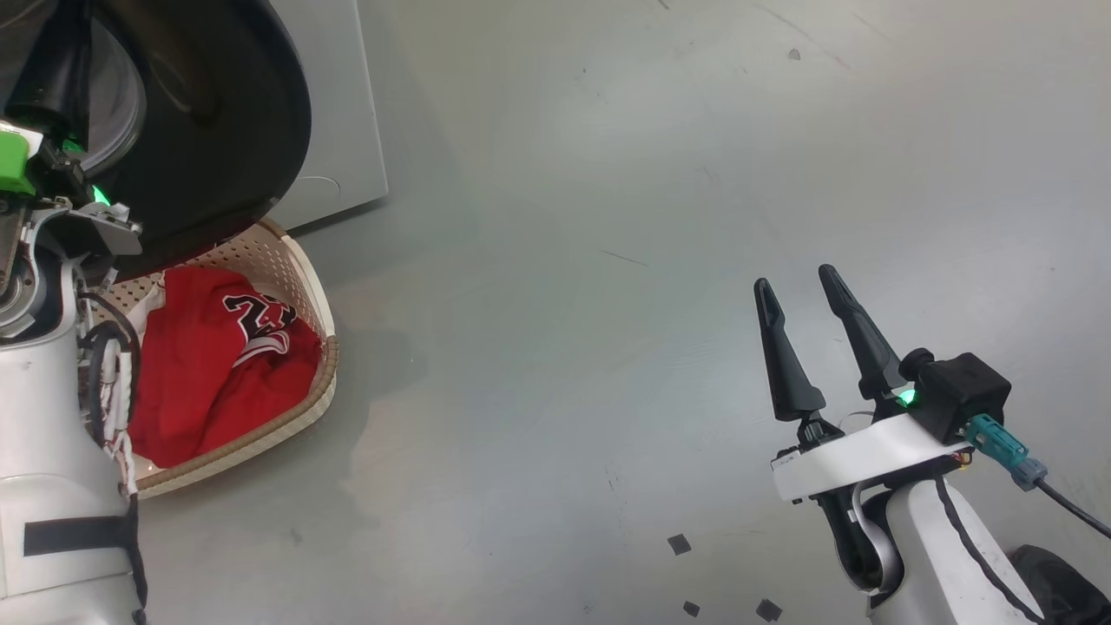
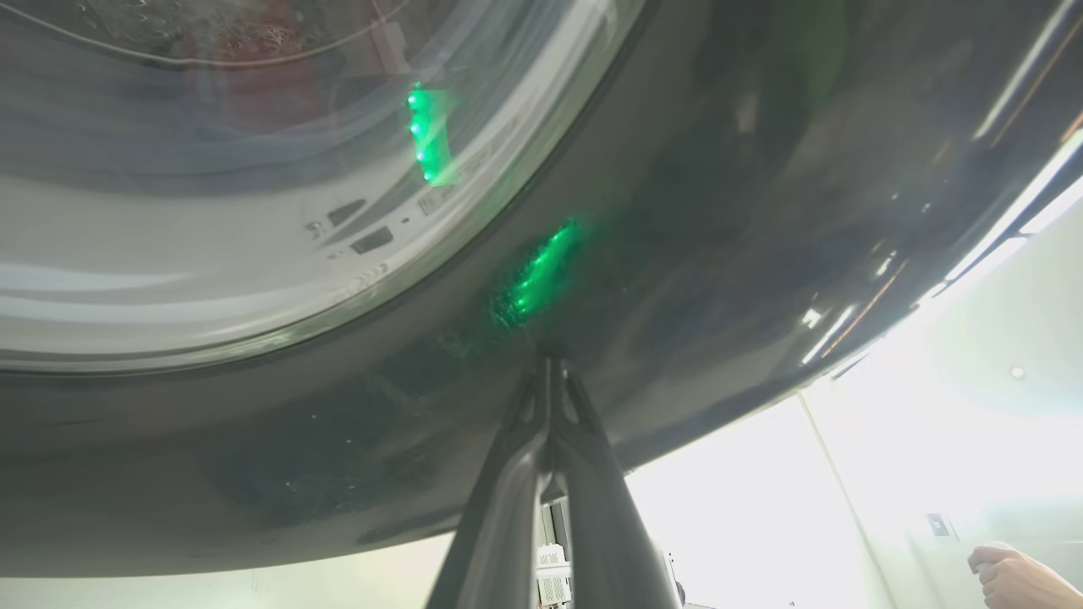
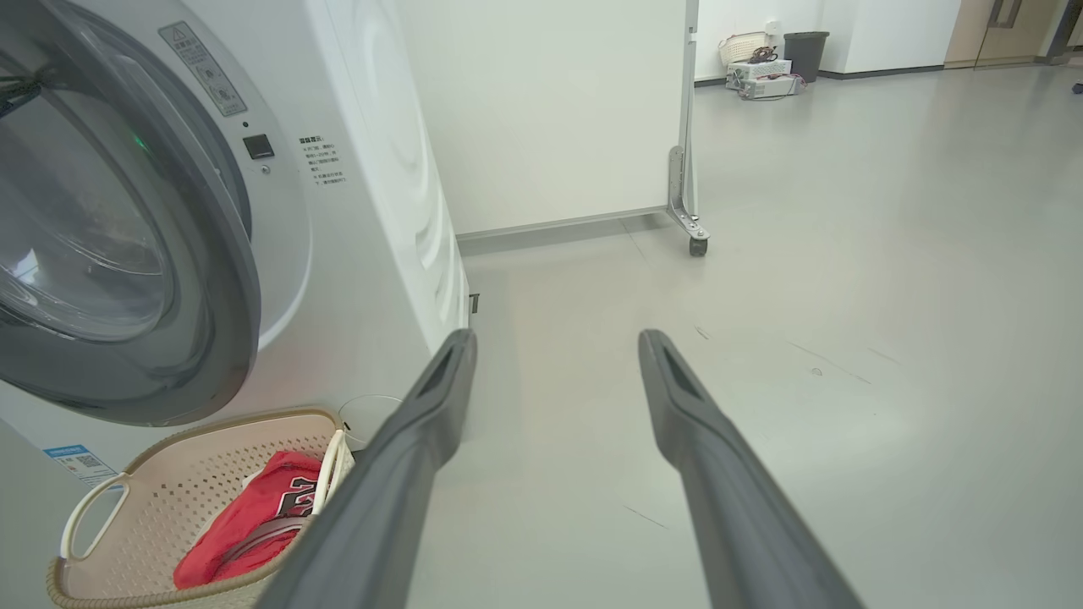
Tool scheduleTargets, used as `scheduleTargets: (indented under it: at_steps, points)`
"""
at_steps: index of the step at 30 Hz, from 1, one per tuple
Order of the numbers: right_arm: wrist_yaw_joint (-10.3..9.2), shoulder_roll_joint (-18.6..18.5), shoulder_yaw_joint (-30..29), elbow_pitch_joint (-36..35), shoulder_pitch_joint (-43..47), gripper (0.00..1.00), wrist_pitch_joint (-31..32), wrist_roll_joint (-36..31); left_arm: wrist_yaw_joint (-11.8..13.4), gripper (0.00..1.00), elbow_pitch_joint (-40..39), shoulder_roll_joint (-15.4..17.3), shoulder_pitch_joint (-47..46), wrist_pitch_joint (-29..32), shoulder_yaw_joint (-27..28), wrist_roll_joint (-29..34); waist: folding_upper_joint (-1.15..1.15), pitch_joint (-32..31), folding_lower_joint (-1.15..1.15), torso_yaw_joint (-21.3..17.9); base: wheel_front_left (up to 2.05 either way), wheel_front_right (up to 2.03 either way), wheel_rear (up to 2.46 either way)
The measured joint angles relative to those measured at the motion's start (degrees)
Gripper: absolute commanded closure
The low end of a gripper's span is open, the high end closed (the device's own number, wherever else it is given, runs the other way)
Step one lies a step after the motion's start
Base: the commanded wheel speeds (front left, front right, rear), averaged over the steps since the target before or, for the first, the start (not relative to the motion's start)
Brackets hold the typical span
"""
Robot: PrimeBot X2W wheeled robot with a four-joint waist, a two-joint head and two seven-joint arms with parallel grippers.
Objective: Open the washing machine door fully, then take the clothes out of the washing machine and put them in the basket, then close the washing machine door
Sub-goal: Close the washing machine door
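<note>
Left gripper point(image 2: 550, 365) fingers pressed together, tips set against glossy black rim of washing machine door point(image 2: 744, 211), which lies directly ahead of them. Door seen part-swung toward washing machine point(image 3: 372, 254), apparently unlatched. Clothes point(image 1: 208, 365) lodged in basket point(image 1: 328, 365) beneath door. Right gripper point(image 1: 795, 279) spread, held far right, well apart; left arm judged nearer.
</note>
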Motion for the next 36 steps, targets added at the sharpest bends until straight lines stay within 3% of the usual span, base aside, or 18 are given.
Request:
scheduleTargets:
  at_steps: [8,14,32,33,34,35,36]
  points:
    - [0.01,0.0,-0.1,0.3,-0.2,0.00,0.0,0.0,0.0,1.00,1.1,-0.1,-0.5,-0.3,-0.2,0.0,0.00,-0.4,0.00,0.0,0.00,0.00,0.00]
    - [-0.01,0.0,-1.3,0.4,-0.2,0.00,0.0,0.0,0.0,1.00,0.7,-1.9,0.4,-0.5,0.2,-1.5,0.00,-0.9,0.00,1.3,0.00,0.00,0.00]
    - [0.00,-1.0,-3.4,0.8,0.7,0.00,0.0,-1.7,0.0,1.00,-10.6,-4.1,20.1,-1.2,2.0,-7.6,0.00,-3.7,0.00,10.2,0.00,0.00,0.00]
    - [0.00,-1.0,-3.5,0.8,0.7,0.00,0.0,-2.1,0.0,0.93,-11.4,-4.2,21.0,-1.3,1.8,-7.7,0.00,-4.0,0.00,10.8,0.00,0.00,0.00]
    - [0.01,-1.1,-3.6,0.8,0.8,0.00,0.0,-2.3,0.0,0.64,-12.3,-4.3,21.9,-1.5,1.7,-7.8,0.00,-4.2,0.00,11.5,0.00,0.00,0.00]
    - [0.01,-1.2,-3.6,0.8,0.8,0.00,0.0,-2.5,0.0,0.51,-13.1,-4.4,22.7,-1.6,1.6,-8.1,0.00,-4.4,0.00,12.1,0.00,0.00,0.00]
    - [0.01,-1.2,-3.7,0.8,0.8,0.00,0.0,-2.6,0.0,0.21,-14.0,-4.4,23.4,-1.7,1.4,-8.4,0.00,-4.7,0.00,12.8,0.00,0.00,0.00]
